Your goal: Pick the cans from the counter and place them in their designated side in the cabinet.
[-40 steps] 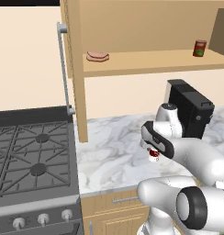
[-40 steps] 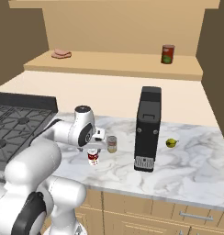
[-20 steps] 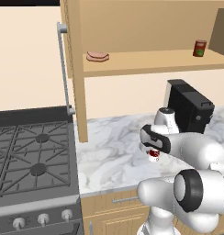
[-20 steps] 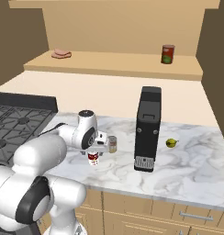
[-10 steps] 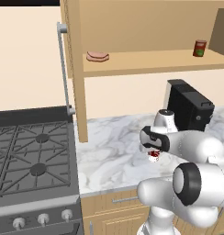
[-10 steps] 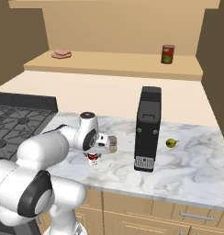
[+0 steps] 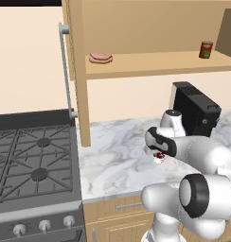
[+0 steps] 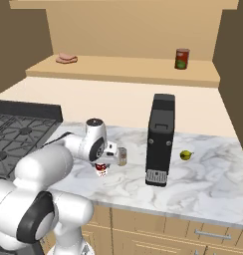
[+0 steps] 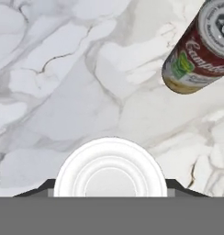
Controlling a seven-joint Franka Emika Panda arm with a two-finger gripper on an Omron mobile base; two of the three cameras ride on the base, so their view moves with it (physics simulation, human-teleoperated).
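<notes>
Two tins matter here, and one is already between the jaws. Largest first: the cabinet hangs well above the pincer, its plank shelf carrying a dark red can far up to the right and a pink slab of meat up to the left. Below it the marble tabletop lies directly under the pincer, and a tall black appliance stands near it on the right. The pincer sits low over the tabletop, drawn in narrow around the red can, whose white lid fills the space between the fingertips in the hand view. The grey-olive can stands just beside the pincer, apart from the held tin.

The grip looks made, so the step now is the lift. I would raise straight up first, since a sideways start could knock the neighbouring tin over. Only once well above it should the arm swing up toward the shelf, keeping the tin upright.
</notes>
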